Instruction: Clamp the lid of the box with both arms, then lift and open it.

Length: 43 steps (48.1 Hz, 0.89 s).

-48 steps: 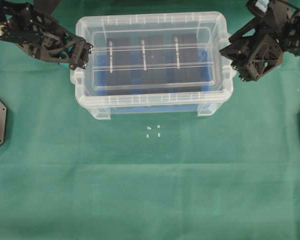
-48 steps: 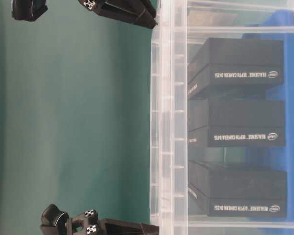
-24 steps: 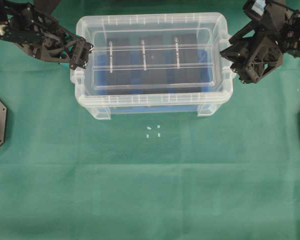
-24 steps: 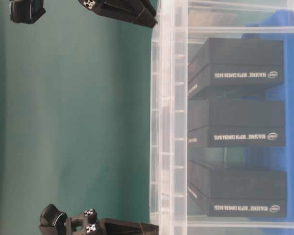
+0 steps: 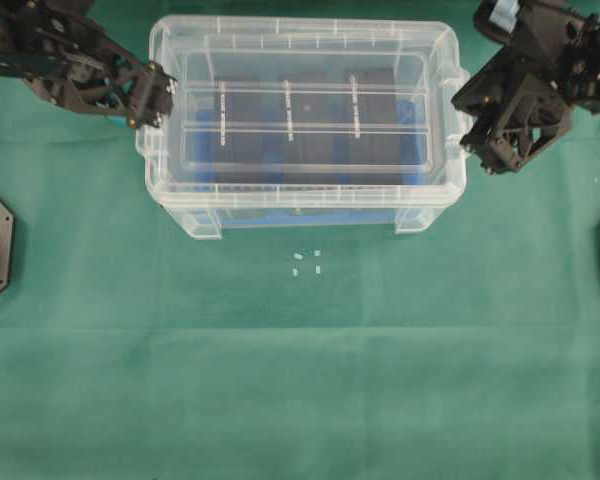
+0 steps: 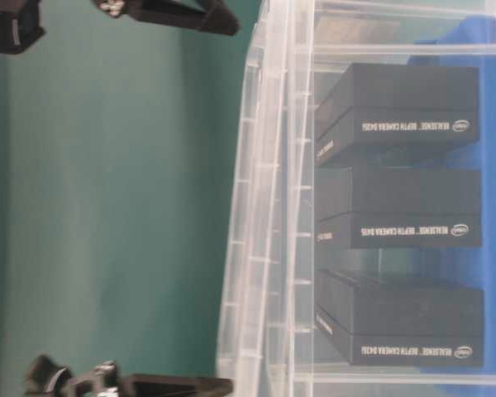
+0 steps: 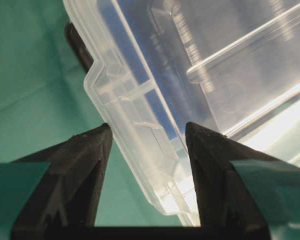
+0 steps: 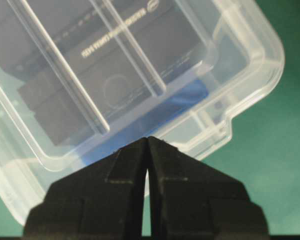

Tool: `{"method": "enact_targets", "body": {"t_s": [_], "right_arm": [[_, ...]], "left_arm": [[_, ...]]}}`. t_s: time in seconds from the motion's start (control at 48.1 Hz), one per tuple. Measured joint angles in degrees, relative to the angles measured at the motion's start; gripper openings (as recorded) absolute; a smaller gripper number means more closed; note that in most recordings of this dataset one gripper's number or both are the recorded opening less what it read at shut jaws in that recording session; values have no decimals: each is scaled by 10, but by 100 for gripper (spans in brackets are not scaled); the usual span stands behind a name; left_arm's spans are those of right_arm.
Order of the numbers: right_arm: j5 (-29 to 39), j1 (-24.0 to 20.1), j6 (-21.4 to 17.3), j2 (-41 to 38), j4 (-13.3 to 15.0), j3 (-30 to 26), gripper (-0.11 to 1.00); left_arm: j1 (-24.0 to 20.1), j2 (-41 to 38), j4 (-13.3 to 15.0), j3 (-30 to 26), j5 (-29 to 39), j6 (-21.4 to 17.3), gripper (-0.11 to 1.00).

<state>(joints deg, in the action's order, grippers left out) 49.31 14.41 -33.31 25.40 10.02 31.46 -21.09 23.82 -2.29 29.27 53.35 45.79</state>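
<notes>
A: Left hand [image 7: 147, 137] clamped on the lid [image 5: 300, 115] by its end tab; lid tilted off the box [image 6: 397, 207] that side.

B: Right hand [image 8: 148, 141] fingers together, holding nothing. Lift under way, I judge; right clamp and opening left.

Clear lid [image 5: 300, 120], blue-bottomed box [image 5: 310, 215], white-lettered black blocks [image 6: 397, 207], green cloth [image 5: 300, 370].

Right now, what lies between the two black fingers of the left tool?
In the left wrist view, the edge of the flat clear plastic lid lies between the left tool's fingers.
</notes>
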Motion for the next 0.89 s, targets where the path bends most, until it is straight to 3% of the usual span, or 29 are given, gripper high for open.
{"method": "enact_targets", "body": {"t_s": [0.333, 0.665, 0.748, 0.894], "right_arm": [[32, -5, -3, 12, 16, -6, 1], [4, 11, -33, 78, 22, 42, 3], [-28, 16, -40, 84, 24, 61, 17], [-77, 33, -54, 83, 25, 91, 60]], "left_arm": [[6, 24, 0, 5, 4, -2, 46], [6, 24, 0, 5, 5, -12, 46], [7, 24, 0, 5, 5, -14, 46], [6, 24, 0, 5, 5, -15, 46]]}}
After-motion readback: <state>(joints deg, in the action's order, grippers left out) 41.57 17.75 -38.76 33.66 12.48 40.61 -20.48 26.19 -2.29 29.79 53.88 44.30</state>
